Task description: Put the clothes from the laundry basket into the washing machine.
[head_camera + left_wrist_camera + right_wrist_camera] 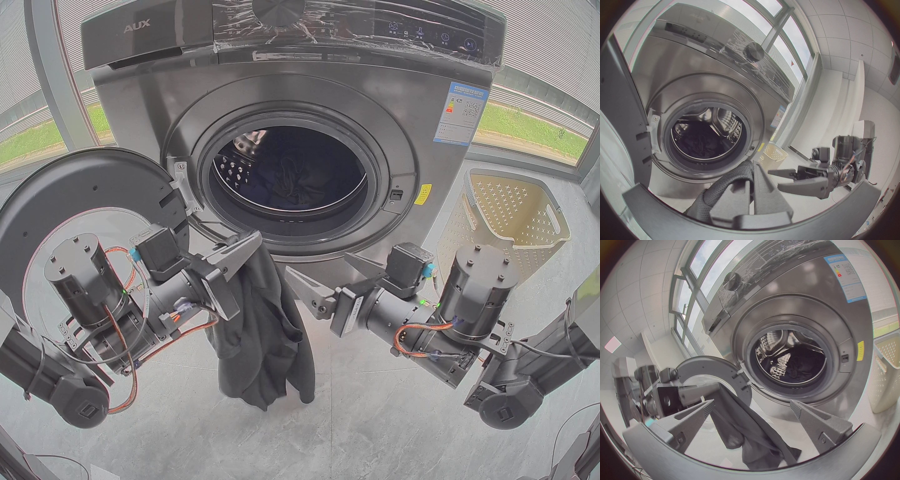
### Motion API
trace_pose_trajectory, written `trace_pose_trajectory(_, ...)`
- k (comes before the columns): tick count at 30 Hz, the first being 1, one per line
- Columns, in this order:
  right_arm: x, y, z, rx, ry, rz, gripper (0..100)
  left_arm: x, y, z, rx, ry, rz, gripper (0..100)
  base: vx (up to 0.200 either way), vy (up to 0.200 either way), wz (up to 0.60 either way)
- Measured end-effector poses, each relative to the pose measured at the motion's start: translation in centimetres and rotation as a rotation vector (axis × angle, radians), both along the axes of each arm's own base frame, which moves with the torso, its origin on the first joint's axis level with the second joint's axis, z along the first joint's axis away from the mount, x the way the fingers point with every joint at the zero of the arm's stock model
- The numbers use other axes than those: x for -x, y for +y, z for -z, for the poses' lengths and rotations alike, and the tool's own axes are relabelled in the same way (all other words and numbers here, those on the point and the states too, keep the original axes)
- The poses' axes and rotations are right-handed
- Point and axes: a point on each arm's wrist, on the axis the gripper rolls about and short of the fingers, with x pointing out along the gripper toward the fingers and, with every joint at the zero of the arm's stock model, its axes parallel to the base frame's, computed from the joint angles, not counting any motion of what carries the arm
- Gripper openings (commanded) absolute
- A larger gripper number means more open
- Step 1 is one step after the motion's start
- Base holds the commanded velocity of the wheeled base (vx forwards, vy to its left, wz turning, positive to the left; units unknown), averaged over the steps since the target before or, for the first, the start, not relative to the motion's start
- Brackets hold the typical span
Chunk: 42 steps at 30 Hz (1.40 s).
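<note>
The washing machine [400,125] stands straight ahead with its round door [75,187] swung wide open to the robot's left, so the drum is open to view. Dark clothes [294,175] already lie in a heap inside the drum, toward its lower part. The left gripper [250,244] is just in front of the lower left rim of the drum opening, and its fingers are closed on the top edge of a dark grey garment [262,331]. In the left wrist view the cloth bunches up between the two fingers [770,190]. The garment hangs straight down from that grip in loose folds, free of the floor [375,425] and outside the drum, with its lower end well below the opening. The right gripper [315,265] sits near it on the robot's right, at about the same height, pointing toward the hanging cloth. Its fingers are spread apart and hold nothing. The garment hangs just beside them, not touching. The cream laundry basket [512,212] stands on the floor to the right of the machine, upright with its open top facing up.
</note>
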Motion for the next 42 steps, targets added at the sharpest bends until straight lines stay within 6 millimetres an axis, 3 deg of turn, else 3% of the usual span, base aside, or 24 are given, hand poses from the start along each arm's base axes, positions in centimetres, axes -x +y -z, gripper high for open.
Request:
trace_pose_trajectory(8,0.1,-2.0,2.1,0.124,0.016,0.035,100,-0.7,0.0,-1.6,0.046,-0.062,-0.043,0,0.0,0.0,0.0)
trace_pose_trajectory(18,-0.6,-2.0,4.4,0.195,0.036,0.049,100,-0.5,0.0,-3.3,0.084,-0.122,-0.041,0,0.0,0.0,0.0)
trace_pose_trajectory(29,-1.7,0.1,7.4,0.224,0.038,0.011,100,-0.7,-0.1,-4.3,0.115,-0.151,-0.083,0,0.0,0.0,0.0)
trace_pose_trajectory(42,-4.8,3.7,9.3,0.193,0.007,0.005,100,-0.9,-0.1,-4.5,0.119,-0.156,-0.09,0,0.0,0.0,0.0)
